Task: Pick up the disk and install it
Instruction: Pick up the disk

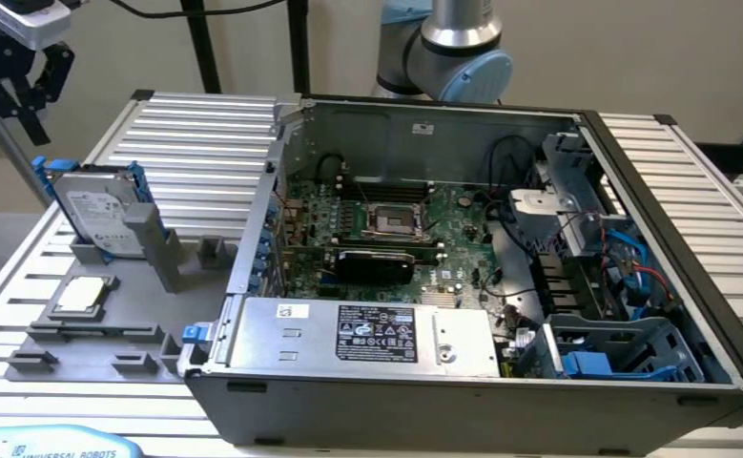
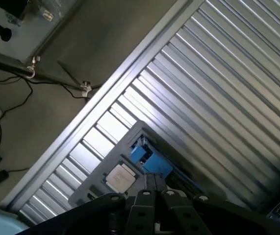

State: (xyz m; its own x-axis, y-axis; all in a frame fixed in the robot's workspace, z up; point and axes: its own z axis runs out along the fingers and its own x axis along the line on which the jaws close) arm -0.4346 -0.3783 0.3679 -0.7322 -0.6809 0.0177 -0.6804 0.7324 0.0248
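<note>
**Disk upright in its stand, pincer above and apart**

We see the disk (image 1: 97, 212) standing on edge in the grey stand (image 1: 104, 329), beside the open computer case (image 1: 473, 405). The pincer (image 1: 17, 95) hangs above it, well apart, clenched on nothing.

**Ribbed table with a holder and an open case**

The table (image 1: 193, 124) is made of silver ribbed slats that run side by side across its top. Two things rest directly on it. A flat grey holder (image 1: 135, 310) lies near the front at the exterior view's left. The disk (image 1: 92, 215) stands upright on its edge at the back of this holder, and a chip (image 1: 81, 294) lies flat nearer the front. Just beside the holder, toward the exterior view's right, sits a big dark case (image 1: 473, 396), open on top; bare slats show on both sides of it.
</note>
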